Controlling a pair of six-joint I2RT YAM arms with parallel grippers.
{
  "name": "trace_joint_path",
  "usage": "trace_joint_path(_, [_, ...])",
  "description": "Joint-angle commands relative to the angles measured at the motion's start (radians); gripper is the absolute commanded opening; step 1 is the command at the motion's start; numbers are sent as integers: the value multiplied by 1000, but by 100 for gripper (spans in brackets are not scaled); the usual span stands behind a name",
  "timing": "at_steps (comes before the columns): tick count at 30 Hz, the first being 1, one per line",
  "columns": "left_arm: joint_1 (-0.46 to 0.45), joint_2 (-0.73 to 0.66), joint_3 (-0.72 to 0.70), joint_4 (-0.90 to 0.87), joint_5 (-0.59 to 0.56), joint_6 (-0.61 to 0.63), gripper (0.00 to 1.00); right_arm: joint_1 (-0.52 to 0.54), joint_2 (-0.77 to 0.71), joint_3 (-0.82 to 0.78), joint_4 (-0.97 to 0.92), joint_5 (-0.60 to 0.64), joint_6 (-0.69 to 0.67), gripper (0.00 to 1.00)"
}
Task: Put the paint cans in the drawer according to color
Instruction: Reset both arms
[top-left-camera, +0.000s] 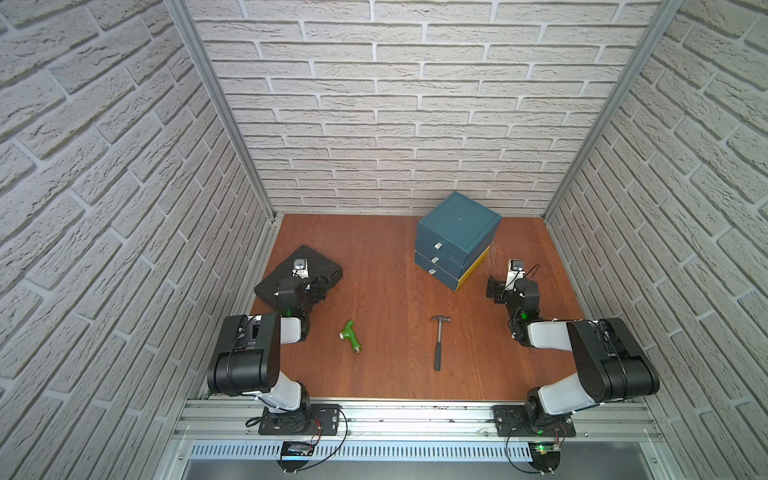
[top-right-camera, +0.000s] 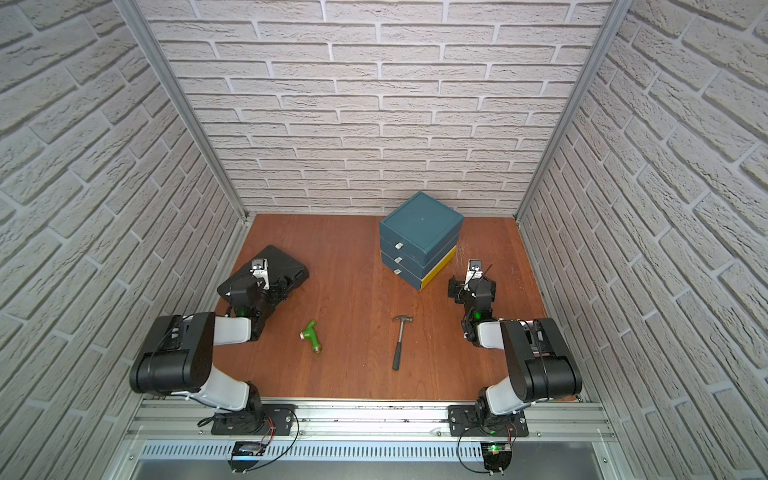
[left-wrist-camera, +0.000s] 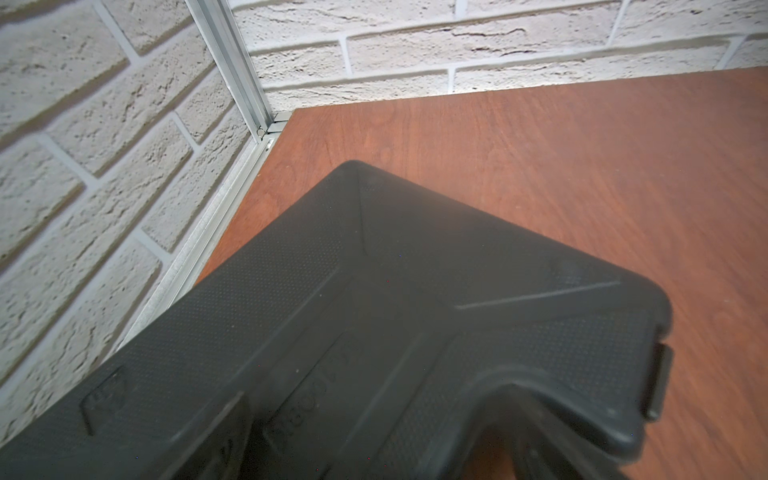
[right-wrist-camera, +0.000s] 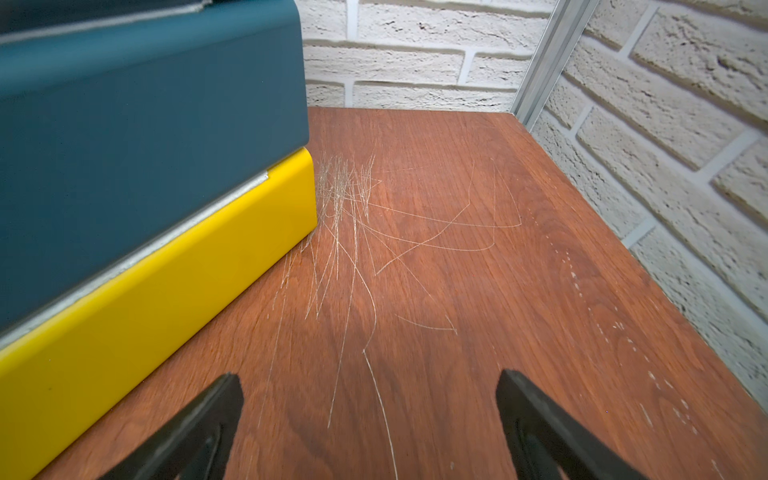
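Both my pincers are spread wide and hold nothing. The left pincer (top-left-camera: 322, 286) hangs over the black case (top-left-camera: 305, 266) at the far left of the table (top-left-camera: 382, 282). The right pincer (right-wrist-camera: 369, 376) sits low over bare wood just right of the drawers (top-left-camera: 457, 241), with nothing between its tips.

I can't see a single paint can in any view. My guess is they are shut inside the case, but nothing here proves it. All three drawers are closed too, each with only a small pale tab to pull.

Here is what I think could go wrong:

- The tabs are tiny, so my tips could slip off one. The stack could also slide rather than open (the wood beside its yellow base is badly scratched).
- If I lift the case lid carelessly, small round pots could spill out and roll towards the hammer (top-left-camera: 438, 340) or the green pipe fitting (top-left-camera: 351, 336) nearer me, or off the table edge.
- Every drawer front is the same teal, so nothing tells me which colour goes in which drawer. I could easily mix the colours.
- My left wrist view is about half filled by the case, so any reach there is half blind.
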Motion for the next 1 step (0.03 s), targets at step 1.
trace_joint_path(1, [0,7,-11,50,5,-6,98,-6,-3,0,48,-5,-9,100])
